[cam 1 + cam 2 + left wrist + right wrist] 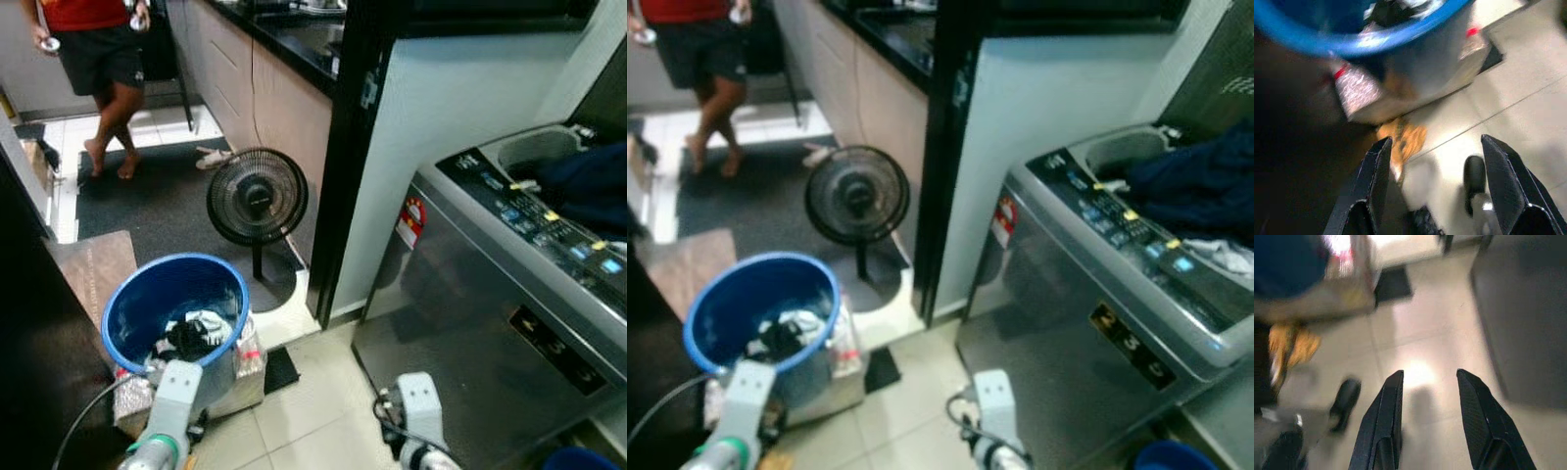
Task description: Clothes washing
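Both arms low at frame bottom, grippers spread and holding nothing.

Head views: your blue bucket (174, 294) with laundry (192, 333) sits lower left; washing machine (490, 323) right, dark clothes (593, 186) in its tub; fan (257, 201) centre; a person (98, 59) upper left.
Left wrist: left gripper (1442, 186) wide apart over tile floor (1528, 112), bucket at top.
Right wrist: right gripper (1440, 426) parted above tiles.
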Available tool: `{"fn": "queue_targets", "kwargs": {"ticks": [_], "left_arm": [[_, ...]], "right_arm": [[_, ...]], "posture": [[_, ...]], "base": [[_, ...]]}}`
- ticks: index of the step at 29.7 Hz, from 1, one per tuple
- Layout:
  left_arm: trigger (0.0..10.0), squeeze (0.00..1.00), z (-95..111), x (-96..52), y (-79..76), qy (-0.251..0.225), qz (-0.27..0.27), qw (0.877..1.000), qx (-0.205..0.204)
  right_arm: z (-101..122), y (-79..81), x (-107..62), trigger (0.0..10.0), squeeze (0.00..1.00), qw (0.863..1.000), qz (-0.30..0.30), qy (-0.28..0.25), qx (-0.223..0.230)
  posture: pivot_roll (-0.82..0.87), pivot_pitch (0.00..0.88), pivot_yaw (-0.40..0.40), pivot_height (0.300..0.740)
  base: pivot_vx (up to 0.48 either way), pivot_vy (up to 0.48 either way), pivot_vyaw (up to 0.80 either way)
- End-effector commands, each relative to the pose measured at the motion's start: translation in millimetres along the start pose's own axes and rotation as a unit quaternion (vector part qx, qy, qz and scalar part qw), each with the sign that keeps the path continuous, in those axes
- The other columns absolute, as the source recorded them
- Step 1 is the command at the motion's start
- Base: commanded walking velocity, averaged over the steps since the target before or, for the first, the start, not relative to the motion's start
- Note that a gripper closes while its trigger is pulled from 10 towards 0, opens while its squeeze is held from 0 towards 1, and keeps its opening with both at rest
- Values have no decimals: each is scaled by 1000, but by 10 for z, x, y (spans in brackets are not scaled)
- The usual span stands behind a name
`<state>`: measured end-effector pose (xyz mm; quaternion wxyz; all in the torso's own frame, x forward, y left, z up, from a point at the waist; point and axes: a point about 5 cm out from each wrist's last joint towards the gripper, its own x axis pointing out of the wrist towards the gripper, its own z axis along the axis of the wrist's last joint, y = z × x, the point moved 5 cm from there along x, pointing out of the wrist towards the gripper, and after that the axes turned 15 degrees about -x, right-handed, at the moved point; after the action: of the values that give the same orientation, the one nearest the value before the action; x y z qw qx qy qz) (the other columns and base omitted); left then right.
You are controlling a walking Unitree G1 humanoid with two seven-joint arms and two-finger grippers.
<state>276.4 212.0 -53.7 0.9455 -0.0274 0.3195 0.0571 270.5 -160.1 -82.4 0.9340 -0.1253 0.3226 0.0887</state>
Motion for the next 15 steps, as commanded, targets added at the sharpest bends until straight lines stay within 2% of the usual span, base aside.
{"fn": "queue_targets", "kwargs": {"ticks": [1,6,11,15], "left_arm": [[10000,0,-193,-16,68,27,12,1000,5],[10000,0,-339,-10,104,39,19,999,11],[10000,0,-358,-7,105,37,21,999,12],[10000,0,-272,17,60,15,16,1000,18]], "right_arm": [[-193,-77,-49,10000,0,999,-13,31,12],[-314,-103,-83,10000,0,998,-18,48,19],[-306,-94,-81,10000,0,999,-17,46,18],[-190,-62,-46,10000,0,1000,-13,24,14]], "posture": [[75,0,-25,740],[71,0,-22,740],[69,0,-20,740],[69,0,-20,740]], "base": [[0,0,775],[0,0,775],[0,0,775],[0,0,700]]}}
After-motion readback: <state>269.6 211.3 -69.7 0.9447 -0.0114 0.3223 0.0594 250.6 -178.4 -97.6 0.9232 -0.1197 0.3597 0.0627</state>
